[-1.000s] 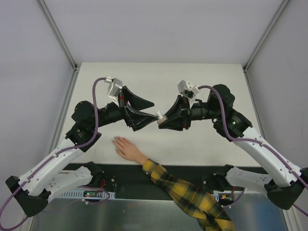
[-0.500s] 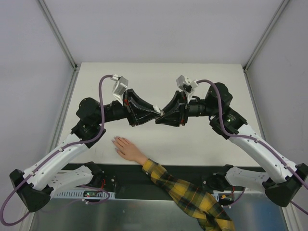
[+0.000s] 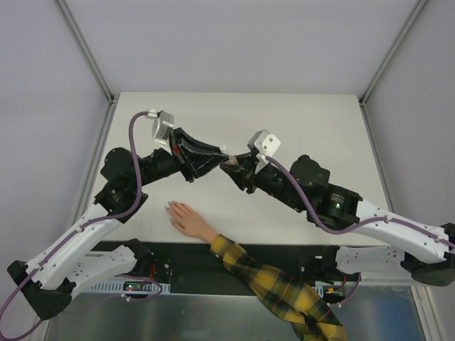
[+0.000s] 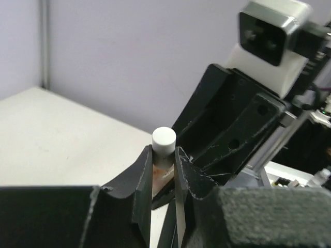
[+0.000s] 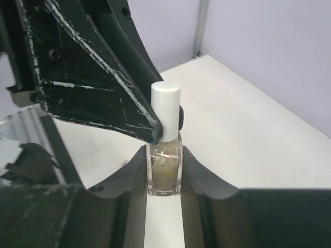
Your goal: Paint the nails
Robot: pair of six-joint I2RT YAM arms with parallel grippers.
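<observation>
"What's each gripper got?"
"Right gripper (image 5: 164,155) is clamped on the polish bottle (image 5: 164,174). Left gripper (image 4: 163,156) is pinched onto its white cap (image 4: 164,138), partly hiding it."
"And the nails (image 3: 170,207)?"
"At seven o'clock from them, well apart, on the mannequin hand (image 3: 188,220)."

- Table (image 3: 320,121): flat off-white top, filling the middle of the top view.
- Walls (image 3: 227,42): plain pale lavender-grey on the far side and both flanks.
- Bars (image 3: 84,48): two slim aluminium rails that slant down to the table's far corners.
- Strip (image 3: 185,259): black, along the table's near edge.
- Sheet (image 3: 213,316): brushed grey metal, below the strip.
- Light: even and soft.
</observation>
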